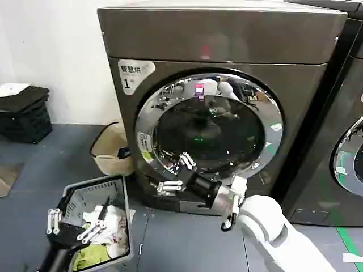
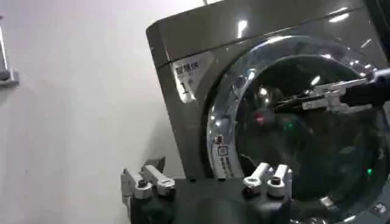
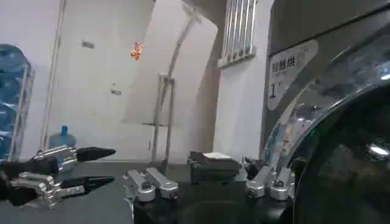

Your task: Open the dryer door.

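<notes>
The right end effector (image 1: 174, 173), fingers spread, sits at the dryer door (image 1: 209, 126) rim's seven o'clock; the left end effector (image 1: 72, 225) hangs spread over a basket (image 1: 123, 187).

The dryer door (image 1: 209, 122) has a mirror-bright chrome rim around dark, glossy tinted glass. The machine's body (image 1: 227, 34) is smooth, satin bronze-grey metal. The right gripper (image 1: 177, 173) shows silvery metal fingers (image 1: 187, 162) on a matt black housing.
</notes>
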Controlling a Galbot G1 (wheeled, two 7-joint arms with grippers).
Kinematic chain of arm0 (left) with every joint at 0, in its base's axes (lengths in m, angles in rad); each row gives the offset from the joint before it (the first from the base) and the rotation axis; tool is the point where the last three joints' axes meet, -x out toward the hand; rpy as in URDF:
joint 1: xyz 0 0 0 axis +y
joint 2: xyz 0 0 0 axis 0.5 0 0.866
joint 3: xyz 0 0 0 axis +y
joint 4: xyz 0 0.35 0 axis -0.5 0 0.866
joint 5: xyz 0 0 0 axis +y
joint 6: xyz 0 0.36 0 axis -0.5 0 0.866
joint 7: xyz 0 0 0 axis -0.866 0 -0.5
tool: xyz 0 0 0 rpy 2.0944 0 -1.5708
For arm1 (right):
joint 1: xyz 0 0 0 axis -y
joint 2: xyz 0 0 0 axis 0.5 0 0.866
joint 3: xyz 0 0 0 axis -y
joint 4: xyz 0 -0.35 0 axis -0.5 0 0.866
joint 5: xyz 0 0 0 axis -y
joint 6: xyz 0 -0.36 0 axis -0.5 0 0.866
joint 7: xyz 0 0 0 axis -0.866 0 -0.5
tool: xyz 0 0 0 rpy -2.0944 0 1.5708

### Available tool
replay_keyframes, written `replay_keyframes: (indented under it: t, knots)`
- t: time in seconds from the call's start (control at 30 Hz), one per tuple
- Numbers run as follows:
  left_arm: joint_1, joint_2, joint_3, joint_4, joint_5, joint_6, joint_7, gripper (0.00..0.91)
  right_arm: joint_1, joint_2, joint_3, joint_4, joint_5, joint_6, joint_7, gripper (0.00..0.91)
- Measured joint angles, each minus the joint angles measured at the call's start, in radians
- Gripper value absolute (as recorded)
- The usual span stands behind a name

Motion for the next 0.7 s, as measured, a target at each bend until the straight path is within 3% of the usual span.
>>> replay_keyframes:
  t: [0.17, 0.7]
  knots:
    - [-0.001, 0.002, -0.002, 0.0, -0.002, 0.0, 0.0, 0.907, -0.01, 0.001, 0.016, -0.001, -0.002, 0.005, 0.0, 0.907]
    - [-0.003, 0.005, -0.008, -0.011, -0.012, 0.0, 0.0, 0.907, -0.058, -0.009, 0.076, -0.086, -0.122, 0.15, -0.008, 0.907]
